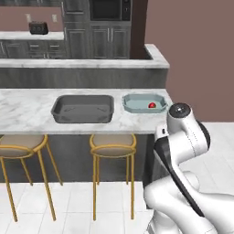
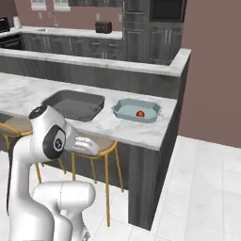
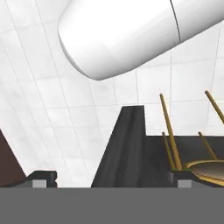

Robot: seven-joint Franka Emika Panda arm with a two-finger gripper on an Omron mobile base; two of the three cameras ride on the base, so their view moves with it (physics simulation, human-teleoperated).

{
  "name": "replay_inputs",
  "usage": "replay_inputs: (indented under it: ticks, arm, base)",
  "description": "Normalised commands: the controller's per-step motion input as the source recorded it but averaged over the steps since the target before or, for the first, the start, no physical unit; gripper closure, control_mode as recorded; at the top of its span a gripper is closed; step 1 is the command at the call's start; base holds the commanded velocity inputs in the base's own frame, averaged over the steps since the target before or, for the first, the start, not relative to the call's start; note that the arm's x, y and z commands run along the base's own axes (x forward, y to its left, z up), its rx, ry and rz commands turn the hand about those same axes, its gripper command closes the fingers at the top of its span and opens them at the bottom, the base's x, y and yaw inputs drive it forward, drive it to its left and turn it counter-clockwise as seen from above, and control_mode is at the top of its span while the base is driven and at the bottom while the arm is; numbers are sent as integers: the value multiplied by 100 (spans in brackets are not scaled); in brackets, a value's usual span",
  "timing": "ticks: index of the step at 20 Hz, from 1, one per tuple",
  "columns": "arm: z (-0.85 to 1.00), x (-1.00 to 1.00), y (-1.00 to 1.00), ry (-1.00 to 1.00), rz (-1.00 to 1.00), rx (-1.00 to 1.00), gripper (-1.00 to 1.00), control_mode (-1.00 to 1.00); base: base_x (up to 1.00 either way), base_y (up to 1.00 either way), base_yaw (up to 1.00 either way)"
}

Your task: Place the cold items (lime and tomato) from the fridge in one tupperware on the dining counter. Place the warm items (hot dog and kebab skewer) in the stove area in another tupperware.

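A red tomato lies inside a light blue-grey tupperware near the right end of the dining counter. Left of it stands a larger dark grey tupperware with nothing visible inside. The arm is folded low in front of the counter. In the hand view my gripper is open with nothing between its fingertips, and it faces the tiled floor beside the counter's dark end panel. The lime, hot dog and kebab skewer are out of view.
Gold-legged stools stand under the counter's front edge, close to the arm. A raised ledge runs behind the counter. Dark cabinets and a toaster line the far wall. Open tiled floor lies to the right.
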Motion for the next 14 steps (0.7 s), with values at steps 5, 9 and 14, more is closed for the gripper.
replay_inputs:
  ticks: [5, 9, 14]
  arm:
    - [0, 0, 0, 0, 0, 0, -100, 100]
    - [0, 0, 0, 0, 0, 0, -100, 100]
    - [0, 0, 0, 0, 0, 0, -100, 100]
  base:
    - [0, 97, 37]
    - [0, 96, 41]
    - [0, 65, 35]
